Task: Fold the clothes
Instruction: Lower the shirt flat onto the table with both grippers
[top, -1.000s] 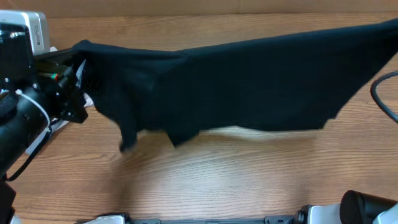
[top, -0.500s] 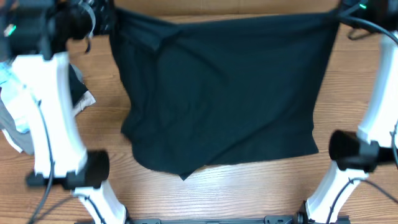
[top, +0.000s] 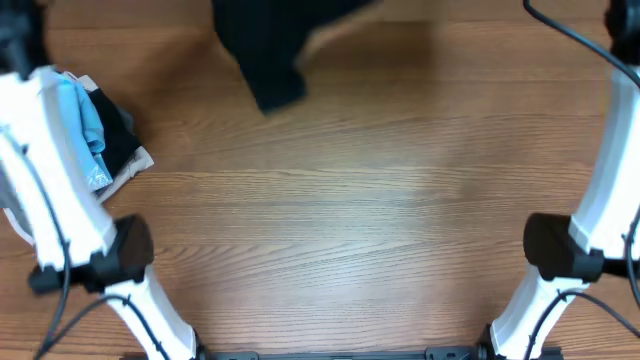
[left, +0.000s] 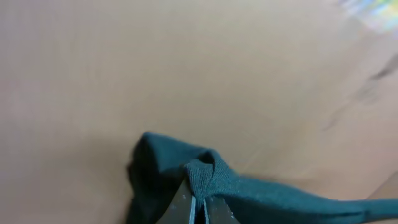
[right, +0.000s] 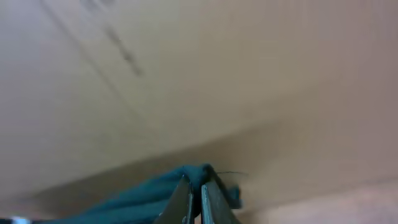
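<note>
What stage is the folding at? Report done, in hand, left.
Done: nothing; no neatly folded piece shows. In hand: the left gripper and right gripper each pinch a bit of the dark garment, which hangs in the air high over the table. Left: spread it, fold it, then probably the heap of clothes by the left arm.

Left hand (left: 198, 204) and right hand (right: 195, 193) both pinched closed
</note>
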